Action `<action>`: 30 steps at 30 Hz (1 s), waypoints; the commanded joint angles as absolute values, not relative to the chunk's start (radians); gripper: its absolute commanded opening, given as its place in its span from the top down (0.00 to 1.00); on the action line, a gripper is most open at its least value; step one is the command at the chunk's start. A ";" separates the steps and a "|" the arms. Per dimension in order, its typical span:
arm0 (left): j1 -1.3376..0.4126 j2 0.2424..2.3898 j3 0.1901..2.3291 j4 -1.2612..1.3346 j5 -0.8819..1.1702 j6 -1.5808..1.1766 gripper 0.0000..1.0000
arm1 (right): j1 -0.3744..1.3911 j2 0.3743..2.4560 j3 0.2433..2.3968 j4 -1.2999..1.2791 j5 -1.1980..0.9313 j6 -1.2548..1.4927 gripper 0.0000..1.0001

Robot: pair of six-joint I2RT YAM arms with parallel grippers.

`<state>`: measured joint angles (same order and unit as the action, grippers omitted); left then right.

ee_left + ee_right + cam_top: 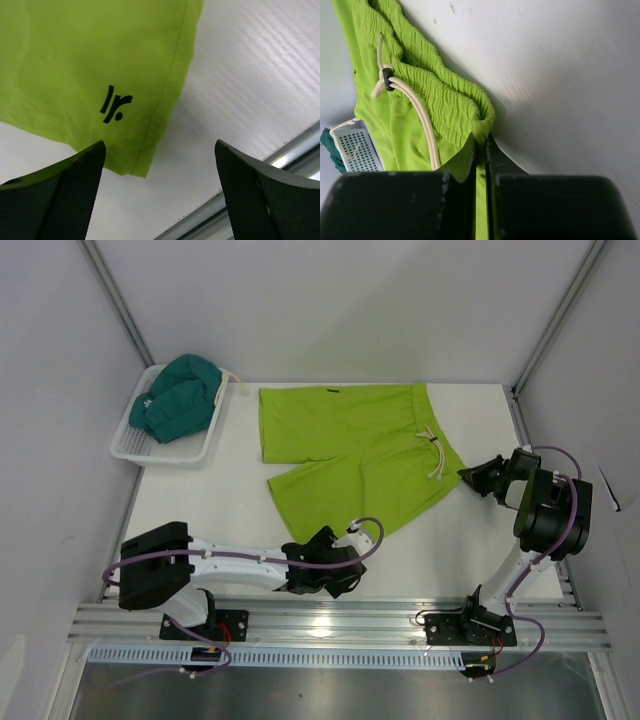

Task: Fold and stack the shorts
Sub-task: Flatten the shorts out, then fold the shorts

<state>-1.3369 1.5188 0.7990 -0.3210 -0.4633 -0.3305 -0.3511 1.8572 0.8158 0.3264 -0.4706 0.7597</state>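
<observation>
Right gripper [481, 142] pinching lime green shorts [350, 455] waistband; left gripper [160, 145] spread, low over hem.

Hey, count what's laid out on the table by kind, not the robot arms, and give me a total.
Shorts: 2, lime green shorts and dark teal shorts
Basket: 1, white mesh basket
Total: 3

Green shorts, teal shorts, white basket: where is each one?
Green shorts [340, 445]: top view, middle of the spread fabric.
Teal shorts [180, 398]: top view, middle of the bunched heap.
White basket [160, 453]: top view, bare near edge.
</observation>
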 commanded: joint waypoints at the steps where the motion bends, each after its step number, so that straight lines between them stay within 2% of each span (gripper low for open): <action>1: -1.338 1.537 0.850 -0.371 -0.569 -0.308 0.09 | -0.356 1.871 0.824 0.364 -0.495 0.762 1.00; 6: -1.318 1.525 0.836 -0.361 -0.572 -0.318 0.09 | -0.356 1.867 0.818 0.370 -0.491 0.765 1.00; 9: -1.289 1.513 0.804 -0.328 -0.528 -0.307 0.13 | -0.356 1.865 0.815 0.371 -0.492 0.764 1.00; 14: -1.272 1.537 0.782 -0.313 -0.476 -0.288 0.35 | -0.357 1.864 0.811 0.374 -0.492 0.767 1.00; 15: -1.273 1.542 0.782 -0.308 -0.468 -0.287 0.46 | -0.357 1.865 0.811 0.374 -0.492 0.767 1.00; 20: -1.275 1.519 0.707 -0.232 -0.368 -0.276 0.74 | -0.365 1.870 0.810 0.376 -0.499 0.772 1.00; 21: -1.278 1.497 0.701 -0.230 -0.362 -0.279 0.85 | -0.367 1.871 0.810 0.377 -0.502 0.773 1.00; 22: -1.282 1.483 0.693 -0.232 -0.350 -0.281 0.91 | -0.368 1.873 0.808 0.380 -0.503 0.776 1.00; 27: -1.324 1.387 0.672 -0.253 -0.308 -0.301 1.00 | -0.376 1.876 0.801 0.388 -0.509 0.782 1.00; 30: -1.331 1.359 0.655 -0.262 -0.296 -0.320 1.00 | -0.379 1.876 0.798 0.394 -0.515 0.787 1.00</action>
